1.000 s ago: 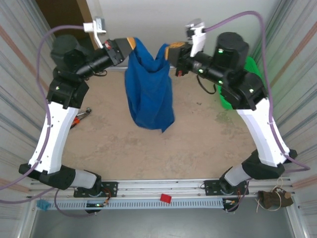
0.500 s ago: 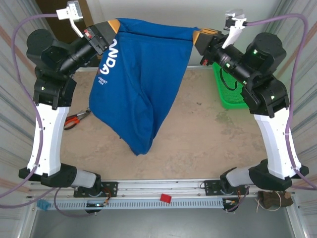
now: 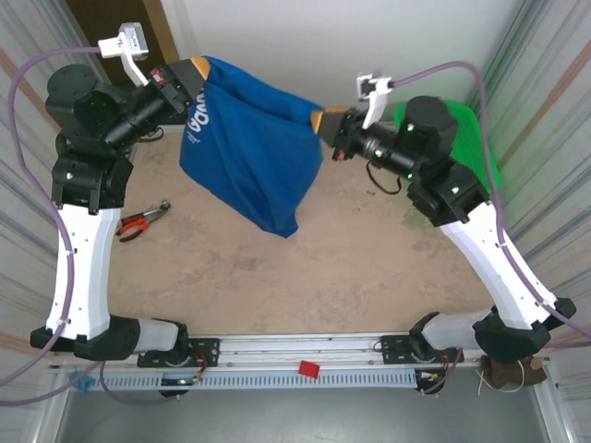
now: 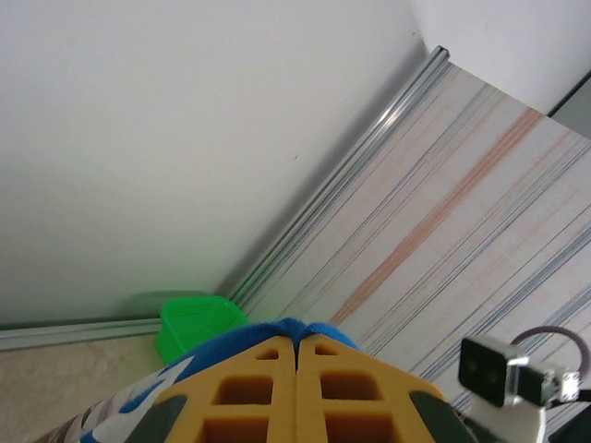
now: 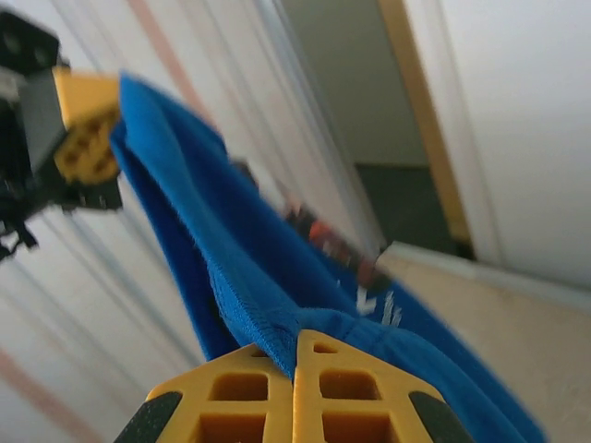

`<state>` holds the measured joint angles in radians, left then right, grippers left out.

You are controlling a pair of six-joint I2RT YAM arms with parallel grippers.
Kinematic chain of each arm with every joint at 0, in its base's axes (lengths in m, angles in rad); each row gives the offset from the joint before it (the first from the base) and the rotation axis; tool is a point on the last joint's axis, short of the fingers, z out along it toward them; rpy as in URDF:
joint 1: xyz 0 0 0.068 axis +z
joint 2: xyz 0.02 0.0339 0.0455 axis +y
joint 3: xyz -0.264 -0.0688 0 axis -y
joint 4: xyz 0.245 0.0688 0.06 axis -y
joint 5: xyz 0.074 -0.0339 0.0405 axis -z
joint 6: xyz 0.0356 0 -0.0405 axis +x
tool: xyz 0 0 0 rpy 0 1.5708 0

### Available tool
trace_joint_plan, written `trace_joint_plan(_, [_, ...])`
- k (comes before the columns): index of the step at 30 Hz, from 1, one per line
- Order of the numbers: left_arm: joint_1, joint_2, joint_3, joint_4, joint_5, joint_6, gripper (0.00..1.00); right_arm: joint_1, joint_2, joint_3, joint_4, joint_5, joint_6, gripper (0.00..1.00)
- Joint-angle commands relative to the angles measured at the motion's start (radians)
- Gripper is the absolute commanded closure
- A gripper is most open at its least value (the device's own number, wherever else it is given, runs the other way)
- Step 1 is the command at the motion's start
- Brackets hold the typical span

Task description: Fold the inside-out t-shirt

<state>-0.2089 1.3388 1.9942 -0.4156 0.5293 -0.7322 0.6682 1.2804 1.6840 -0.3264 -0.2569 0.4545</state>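
Note:
The inside-out t-shirt [image 3: 245, 148] is royal blue and hangs in the air between both arms, its lowest fold reaching toward the table at centre. White lettering shows on its left edge. My left gripper [image 3: 197, 70] is shut on the shirt's upper left corner. Blue cloth [image 4: 277, 329] bulges over those yellow fingertips in the left wrist view. My right gripper [image 3: 319, 120] is shut on the opposite corner, lower than the left one. In the right wrist view the shirt [image 5: 240, 268] stretches away from the pinched hem toward the left gripper [image 5: 85, 134].
A green mesh basket [image 3: 480, 138] stands at the back right, partly behind the right arm, and is seen as the basket [image 4: 192, 323] in the left wrist view. Red-handled pliers [image 3: 140, 220] lie on the table at the left. Ribbed walls close both sides.
The right gripper has dropped and swung inward to the left, so the shirt's top edge now slopes down to the right and the cloth is narrower. The left gripper has stayed high.

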Motion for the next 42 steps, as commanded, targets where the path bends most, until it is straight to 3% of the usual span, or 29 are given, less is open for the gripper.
trace_joint_plan(1, [-0.014, 0.016, 0.11, 0.0, -0.011, 0.011, 1.0, 0.006, -0.119, -0.084, 0.095, 0.029, 0.072, 1.0])
trace_joint_plan(6, [-0.119, 0.166, 0.141, -0.057, -0.02, 0.044, 1.0, -0.111, -0.255, -0.387, 0.127, 0.087, 0.177, 1.0])
trace_joint_plan(12, [-0.281, 0.344, -0.062, 0.051, -0.038, 0.076, 0.98, -0.294, -0.441, -0.789, 0.034, 0.181, 0.31, 1.0])
trace_joint_plan(16, [-0.309, 0.417, -0.221, 0.13, -0.053, 0.103, 0.65, -0.305, -0.5, -1.006, -0.047, 0.299, 0.337, 1.0])
trace_joint_plan(18, [-0.291, 0.408, -0.307, 0.145, -0.066, 0.127, 0.55, -0.315, -0.51, -1.107, -0.067, 0.338, 0.361, 1.0])
trace_joint_plan(19, [-0.281, 0.395, -0.347, 0.147, -0.07, 0.137, 0.52, -0.321, -0.512, -1.135, -0.073, 0.346, 0.352, 0.88])
trace_joint_plan(21, [-0.256, 0.336, -0.433, 0.141, -0.079, 0.149, 0.46, -0.321, -0.522, -1.153, -0.125, 0.394, 0.342, 0.52])
trace_joint_plan(23, [-0.241, 0.264, -0.532, 0.128, -0.086, 0.155, 0.42, -0.317, -0.559, -1.144, -0.138, 0.4, 0.315, 0.41])
trace_joint_plan(27, [-0.261, 0.128, -0.746, 0.077, -0.159, 0.17, 0.38, -0.303, -0.564, -1.073, -0.145, 0.394, 0.229, 0.36])
trace_joint_plan(32, [-0.293, 0.133, -0.887, 0.055, -0.349, 0.2, 0.35, -0.298, -0.318, -1.007, -0.035, 0.284, 0.127, 0.31])
trace_joint_plan(35, [-0.281, 0.215, -0.856, 0.048, -0.438, 0.268, 0.32, -0.29, -0.142, -0.968, 0.037, 0.241, 0.107, 0.3])
trace_joint_plan(42, [-0.258, 0.486, -0.66, -0.004, -0.404, 0.362, 0.28, -0.21, 0.108, -0.931, 0.107, 0.233, 0.127, 0.3])
